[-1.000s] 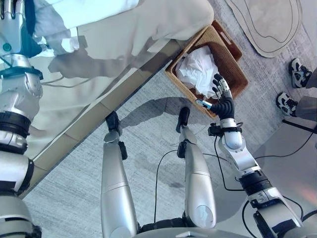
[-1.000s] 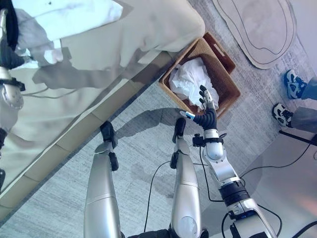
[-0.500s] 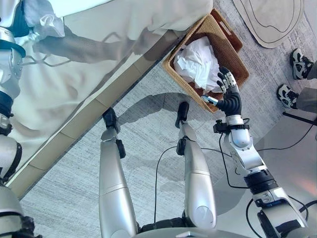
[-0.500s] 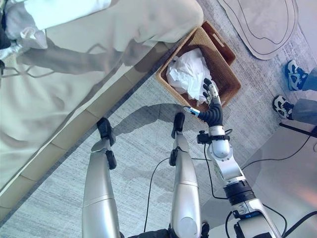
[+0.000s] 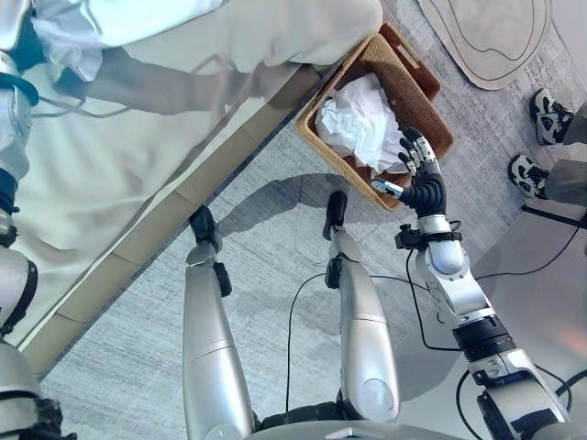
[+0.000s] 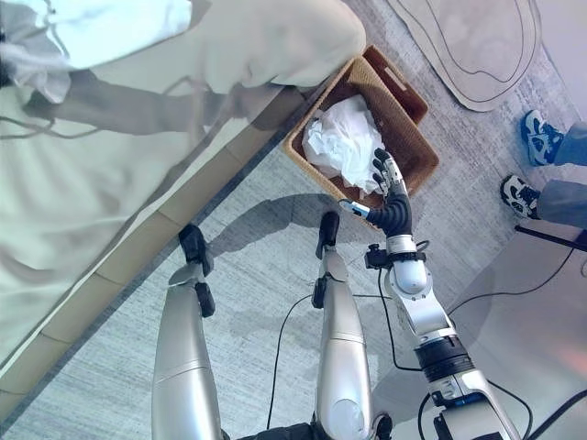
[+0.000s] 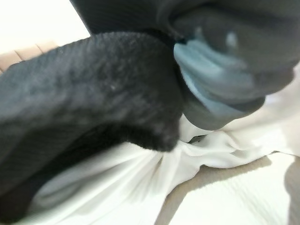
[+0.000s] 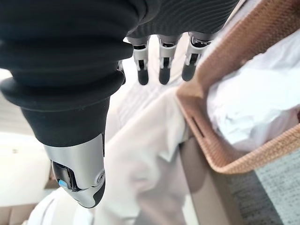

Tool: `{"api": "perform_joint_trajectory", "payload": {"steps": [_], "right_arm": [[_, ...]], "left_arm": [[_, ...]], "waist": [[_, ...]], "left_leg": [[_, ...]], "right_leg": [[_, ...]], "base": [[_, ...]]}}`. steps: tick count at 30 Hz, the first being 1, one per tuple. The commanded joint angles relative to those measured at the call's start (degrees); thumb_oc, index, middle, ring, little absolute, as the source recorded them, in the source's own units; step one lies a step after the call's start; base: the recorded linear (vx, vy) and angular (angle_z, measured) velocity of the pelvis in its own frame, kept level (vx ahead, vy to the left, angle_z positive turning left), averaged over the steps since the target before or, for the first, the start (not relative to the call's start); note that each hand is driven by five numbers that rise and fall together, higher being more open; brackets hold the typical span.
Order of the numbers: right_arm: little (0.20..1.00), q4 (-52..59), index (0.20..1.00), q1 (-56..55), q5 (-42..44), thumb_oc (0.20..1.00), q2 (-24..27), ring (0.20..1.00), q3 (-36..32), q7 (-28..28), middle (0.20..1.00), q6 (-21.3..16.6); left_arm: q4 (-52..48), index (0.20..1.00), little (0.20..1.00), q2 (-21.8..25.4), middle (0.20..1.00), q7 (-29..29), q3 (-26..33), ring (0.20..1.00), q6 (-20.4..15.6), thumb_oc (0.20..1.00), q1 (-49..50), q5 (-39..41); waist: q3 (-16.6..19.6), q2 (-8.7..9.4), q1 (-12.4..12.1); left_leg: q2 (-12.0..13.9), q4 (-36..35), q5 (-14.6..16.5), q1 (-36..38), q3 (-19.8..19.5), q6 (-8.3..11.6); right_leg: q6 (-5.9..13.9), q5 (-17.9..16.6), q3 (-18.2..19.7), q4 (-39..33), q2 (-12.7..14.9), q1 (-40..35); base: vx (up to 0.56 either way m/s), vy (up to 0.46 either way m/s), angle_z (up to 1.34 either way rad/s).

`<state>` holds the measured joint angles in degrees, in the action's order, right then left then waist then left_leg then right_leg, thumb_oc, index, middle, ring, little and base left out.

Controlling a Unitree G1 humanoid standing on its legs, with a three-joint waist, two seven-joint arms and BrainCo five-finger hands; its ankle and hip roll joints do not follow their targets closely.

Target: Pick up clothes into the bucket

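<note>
So the right hand point(image 5: 420, 179) hangs over the near rim of the wicker basket point(image 5: 431, 124), fingers straight and relaxed, holding nothing. My guess is it's finished with the crumpled white garment point(image 5: 362, 124) sitting just beyond its fingertips inside the basket. The weave looks stiff and ribbed, the cloth soft and wrinkly. The left hand point(image 7: 93, 122) is up on the cream bed point(image 5: 138, 174), bunching more white cloth point(image 7: 140, 187) under it, though I can't tell what its fingers are doing.

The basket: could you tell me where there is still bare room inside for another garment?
The basket is crowded on the bed-side half by white clothes. Bare woven bottom shows along the far wall and beside the right hand, open over the near rim.
</note>
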<state>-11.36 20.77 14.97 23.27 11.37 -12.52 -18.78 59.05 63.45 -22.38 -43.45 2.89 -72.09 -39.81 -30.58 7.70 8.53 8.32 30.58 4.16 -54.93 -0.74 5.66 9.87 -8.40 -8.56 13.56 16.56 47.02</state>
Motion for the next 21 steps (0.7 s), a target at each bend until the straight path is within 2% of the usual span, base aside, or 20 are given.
{"api": "perform_joint_trajectory", "payload": {"steps": [1,2,3,6,10,12,13,16,21], "right_arm": [[1.000,2.2,1.000,-2.6,1.2,1.000,0.8,1.000,-3.5,0.0,1.000,-1.8],[1.000,1.8,1.000,-2.6,1.1,1.000,0.6,1.000,-3.4,-0.1,1.000,-1.7],[1.000,1.4,1.000,-2.8,1.0,1.000,0.3,1.000,-3.5,-0.2,1.000,-1.6],[1.000,0.7,1.000,-2.9,0.0,1.000,-0.5,1.000,-4.3,-0.8,1.000,-1.4],[1.000,-0.9,1.000,-3.3,-1.4,1.000,-1.1,1.000,-5.6,-1.5,1.000,-0.4],[1.000,-1.4,1.000,-3.3,-1.6,1.000,-1.0,1.000,-5.6,-1.3,1.000,-0.1],[1.000,-2.1,1.000,-3.2,-1.5,1.000,-1.3,1.000,-5.7,-1.3,1.000,0.2],[1.000,-3.0,1.000,-3.6,-1.1,1.000,-1.7,1.000,-5.6,-1.2,1.000,0.6],[1.000,-3.6,1.000,-5.4,-0.3,1.000,-1.8,1.000,-5.8,0.0,1.000,1.2]], "left_arm": [[0.4,0.200,0.200,-1.3,0.200,0.7,7.2,0.200,-0.1,0.200,4.8,2.7],[-1.7,0.200,0.200,-2.1,0.200,0.0,9.3,0.200,-0.4,0.200,5.6,4.4],[-5.6,0.200,0.200,-3.2,0.200,-1.0,11.8,0.200,-0.8,0.200,6.1,6.2],[-13.3,0.200,0.200,-5.6,0.200,-3.3,17.3,0.200,-3.2,0.200,9.2,10.1],[-25.1,0.200,0.200,-10.7,0.200,-3.3,24.4,0.200,-6.1,0.200,14.0,14.2],[-26.6,0.200,0.200,-12.1,0.200,-2.9,25.1,0.200,-6.8,0.200,14.4,15.2],[-29.4,0.200,0.200,-15.0,0.200,-3.1,25.5,0.200,-7.9,0.200,13.3,17.6],[-30.9,0.200,0.200,-19.0,0.200,-3.0,24.9,0.200,-9.8,0.200,10.4,22.8],[-29.9,0.200,0.200,-21.5,0.200,-0.2,22.3,0.200,-12.4,0.200,4.2,34.1]], "waist": [[1.2,-0.05,-1.4],[1.5,-0.15,-1.5],[1.3,-0.13,-1.5],[1.6,-0.41,-2.2],[1.9,-1.30,-2.9],[2.0,-1.48,-2.9],[2.4,-1.60,-2.9],[3.1,-1.83,-2.5],[4.2,-2.08,-1.6]], "left_leg": [[-2.0,-3.3,-1.3,0.8,1.0,-0.52],[-2.2,-3.8,-1.5,1.5,1.0,-0.56],[-2.6,-4.4,-3.5,1.8,1.5,-0.87],[-3.1,-6.2,-3.9,4.2,1.4,-0.66],[-3.7,-8.5,-4.4,7.7,1.4,-0.47],[-3.9,-9.0,-4.5,8.7,1.5,-0.48],[-4.1,-10.0,-4.7,10.4,1.5,-0.54],[-4.3,-11.5,-5.2,12.8,1.6,-0.56],[-4.4,-12.9,-5.9,15.0,1.6,-0.59]], "right_leg": [[4.40,2.6,-2.0,2.7,2.6,-3.3],[4.38,2.6,-2.0,2.5,2.6,-4.0],[3.89,1.3,-2.4,1.9,3.1,-4.4],[3.76,1.5,-2.6,1.3,3.1,-6.4],[3.62,1.7,-3.1,-0.2,3.2,-9.9],[3.56,1.7,-3.2,-0.5,3.2,-10.8],[3.55,1.6,-3.4,-1.2,3.2,-12.3],[3.59,1.3,-3.6,-2.2,3.2,-14.4],[3.76,0.8,-4.0,-3.6,3.4,-17.1]], "base": [[0.00,-0.033,0.02],[-0.07,-0.022,0.03],[-0.07,-0.020,0.06],[-0.02,-0.029,0.08],[0.01,-0.030,0.16],[0.01,-0.012,0.09],[0.00,-0.016,0.07],[0.01,-0.013,0.05],[0.00,-0.010,0.01]]}}
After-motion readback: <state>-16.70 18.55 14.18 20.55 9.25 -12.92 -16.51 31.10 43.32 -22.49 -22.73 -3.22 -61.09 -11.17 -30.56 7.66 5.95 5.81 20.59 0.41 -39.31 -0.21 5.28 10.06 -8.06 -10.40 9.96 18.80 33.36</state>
